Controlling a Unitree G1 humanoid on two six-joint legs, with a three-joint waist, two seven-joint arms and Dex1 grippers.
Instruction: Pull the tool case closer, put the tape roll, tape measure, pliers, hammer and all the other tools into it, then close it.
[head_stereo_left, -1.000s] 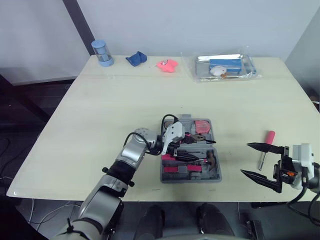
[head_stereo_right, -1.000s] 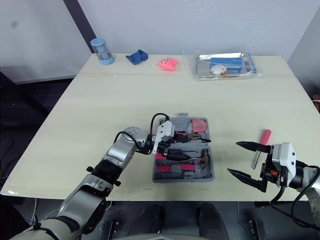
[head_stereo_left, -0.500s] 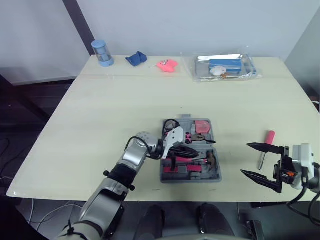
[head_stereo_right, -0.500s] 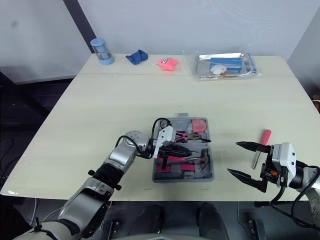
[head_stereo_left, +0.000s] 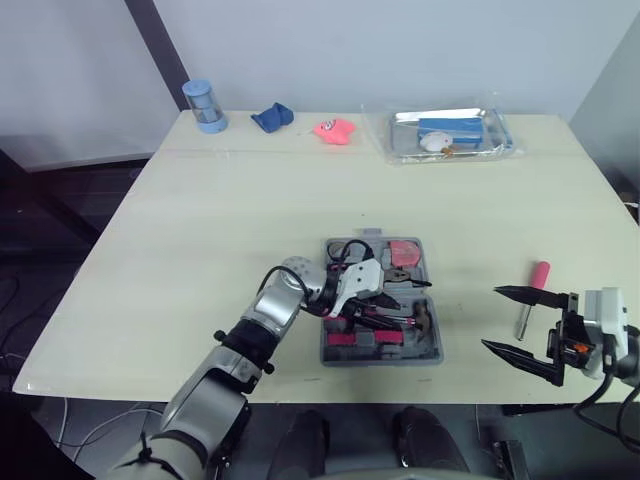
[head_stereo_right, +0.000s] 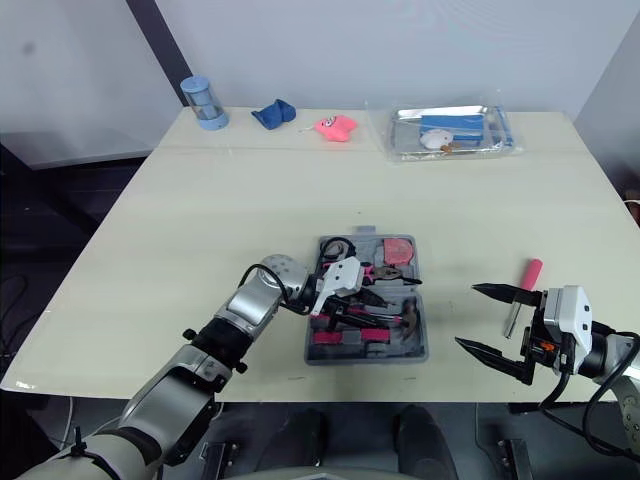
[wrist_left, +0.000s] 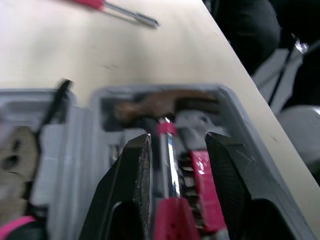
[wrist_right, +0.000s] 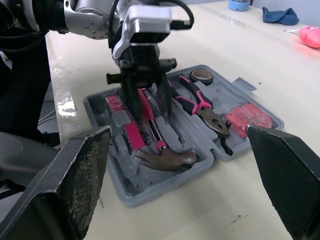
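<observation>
Beige table (head_stereo_left: 200, 220) is carrying the open grey tool case (head_stereo_left: 432, 348) near its front edge, both halves lying flat. Left gripper (wrist_left: 177, 145) is reaching into the near half of the case. Its fingers are parted and straddling the shaft of the hammer (wrist_right: 162, 159), not visibly pinching it. The hammer is lying in the near half with its brown head toward the robot's right. Pliers (wrist_right: 197, 105) and tape roll (wrist_right: 202, 76) are sitting in the far half. Right gripper (head_stereo_left: 491, 318) is hovering over the table's front right area — fingers spread wide, gripping nothing. Pink-handled screwdriver (head_stereo_left: 538, 275) is lying on the bare table just beside that gripper's far finger, well apart from the case. Along the far edge are sitting a blue cylinder (head_stereo_left: 204, 105), a blue cloth (head_stereo_left: 272, 117), a pink object (head_stereo_left: 335, 130) and a clear bag (head_stereo_left: 450, 133) with a tray inside.
</observation>
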